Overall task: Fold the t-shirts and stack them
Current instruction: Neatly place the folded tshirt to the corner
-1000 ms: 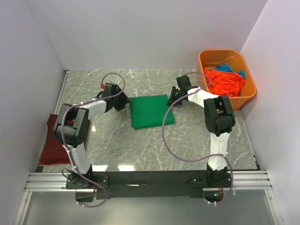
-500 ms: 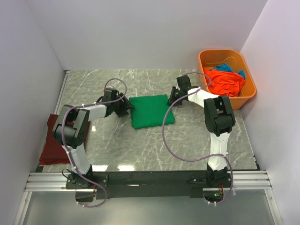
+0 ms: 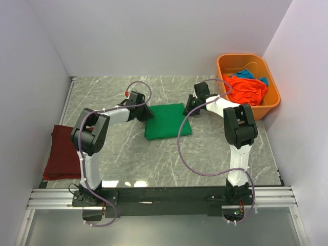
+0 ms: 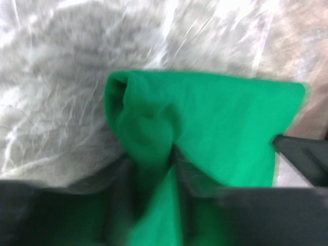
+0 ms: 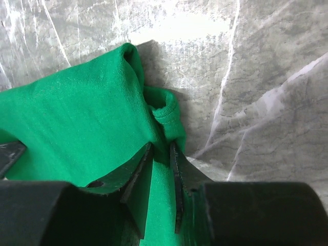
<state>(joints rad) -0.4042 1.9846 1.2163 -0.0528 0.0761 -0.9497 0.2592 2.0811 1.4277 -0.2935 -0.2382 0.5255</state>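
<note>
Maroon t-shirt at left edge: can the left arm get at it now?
Probably not yet. Nothing lies over the dark red cloth t-shirt, but the left claw is pinching the folded green cloth t-shirt and would have to let go.

A table [image 3: 154,164] with a grey marble-patterned top, crossed by thin white veins, was seen filling the floor of a small enclosure. It was closed in by three plain, pale walls: a back wall [image 3: 154,36], a left wall [image 3: 25,77] and a right wall [image 3: 307,102], the side walls slanting outward toward the camera. Along the near edge a silver aluminium rail [image 3: 51,197] was mounted, joined by a black crossbar [image 3: 164,197]. Soft, even light was cast from above, and bright patches of glare [image 3: 136,183] were reflected on the glossy top near that edge. No window was shown.
</note>
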